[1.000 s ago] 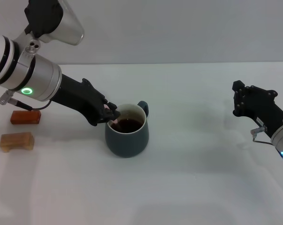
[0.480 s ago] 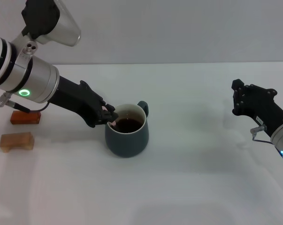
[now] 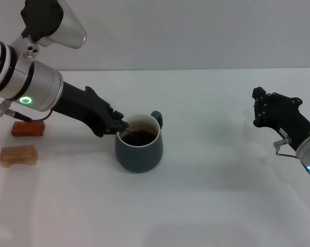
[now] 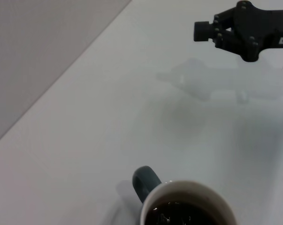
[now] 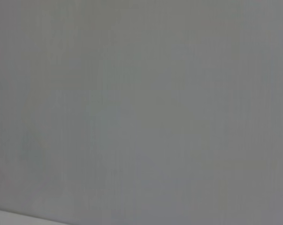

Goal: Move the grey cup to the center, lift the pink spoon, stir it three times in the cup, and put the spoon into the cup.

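Note:
The grey cup stands on the white table, left of the middle, with dark brown liquid inside and its loop handle turned to the far side. My left gripper reaches in from the left and sits right at the cup's near-left rim. Of the pink spoon only the thin stem shows, faintly, running from the gripper's tip into the liquid; its pink part is hidden. The left wrist view shows the cup's white rim and handle from above. My right gripper hangs parked at the far right, also seen as the right gripper in the left wrist view.
Two small blocks lie at the table's left edge: a reddish-brown block and a pale wooden block. Bare white table stretches between the cup and the right arm. The right wrist view shows only plain grey.
My left arm has drawn back a little to the left at the cup's rim. The bit of pink seen at its tip earlier no longer shows. The cup and right arm have not moved.

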You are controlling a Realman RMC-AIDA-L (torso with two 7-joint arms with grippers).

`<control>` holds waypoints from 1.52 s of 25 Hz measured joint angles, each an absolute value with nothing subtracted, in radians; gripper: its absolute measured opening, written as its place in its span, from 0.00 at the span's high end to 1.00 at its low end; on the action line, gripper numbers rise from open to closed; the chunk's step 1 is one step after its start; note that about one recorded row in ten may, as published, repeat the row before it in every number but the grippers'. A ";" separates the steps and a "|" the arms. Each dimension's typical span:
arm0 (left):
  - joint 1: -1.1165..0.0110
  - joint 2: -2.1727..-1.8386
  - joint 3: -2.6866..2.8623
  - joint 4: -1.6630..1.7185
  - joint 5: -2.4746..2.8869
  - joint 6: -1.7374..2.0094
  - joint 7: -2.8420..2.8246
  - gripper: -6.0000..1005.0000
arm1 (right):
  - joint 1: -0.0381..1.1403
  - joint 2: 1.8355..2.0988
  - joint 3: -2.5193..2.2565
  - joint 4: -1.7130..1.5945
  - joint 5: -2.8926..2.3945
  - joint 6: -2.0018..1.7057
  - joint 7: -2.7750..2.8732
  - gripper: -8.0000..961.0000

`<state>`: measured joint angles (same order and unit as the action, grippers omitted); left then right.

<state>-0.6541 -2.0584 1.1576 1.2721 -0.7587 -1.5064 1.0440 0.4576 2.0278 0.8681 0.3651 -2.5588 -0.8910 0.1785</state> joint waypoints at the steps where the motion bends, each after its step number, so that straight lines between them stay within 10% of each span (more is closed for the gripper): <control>1: -0.654 -2.058 1.158 1.272 -0.759 -1.506 1.044 0.80 | 0.458 2.028 0.868 0.365 -2.559 -0.891 0.178 0.98; 28: -0.364 -2.059 0.793 1.140 -1.621 -1.136 1.534 0.77 | 0.441 2.018 0.880 0.361 -2.558 -0.896 0.178 0.98; 38: -0.374 -2.059 0.660 0.812 -1.872 -1.117 1.926 0.61 | 0.429 2.011 0.893 0.358 -2.560 -0.896 0.178 0.98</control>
